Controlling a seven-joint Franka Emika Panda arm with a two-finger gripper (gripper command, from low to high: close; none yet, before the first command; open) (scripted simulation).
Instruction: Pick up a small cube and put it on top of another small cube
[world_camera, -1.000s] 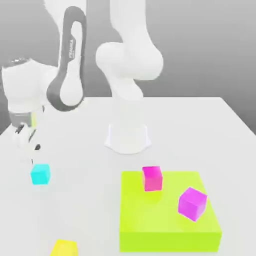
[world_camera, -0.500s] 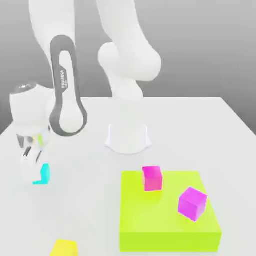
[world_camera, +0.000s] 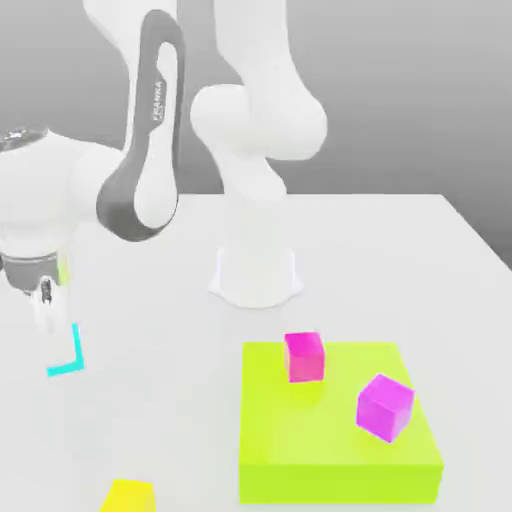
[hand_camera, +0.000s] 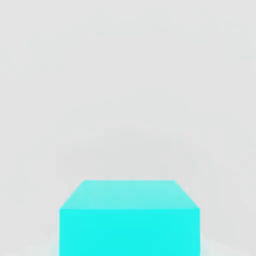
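The small cube (world_camera: 76, 350), plain cyan, sits at the exterior view's left, mostly covered by my white fingers. My gripper (world_camera: 55, 338) is shut on it, hanging from the wrist just above. Only a thin cyan edge shows beside and below the fingers. In the hand view the same small cube (hand_camera: 129, 220) lies close up against the white table. A pink cube (world_camera: 304, 356) and a magenta cube (world_camera: 385, 405) rest on a lime-green block (world_camera: 330, 450).
A yellow cube (world_camera: 128, 496) lies at the near edge, below my gripper in the exterior view. The arm's white base (world_camera: 256, 270) stands mid-table. The white table (world_camera: 400, 260) stretches off to the exterior view's right.
My gripper dropped over the cyan cube and shut on it. The hand then shifted slightly left and up, and less of the cube shows.
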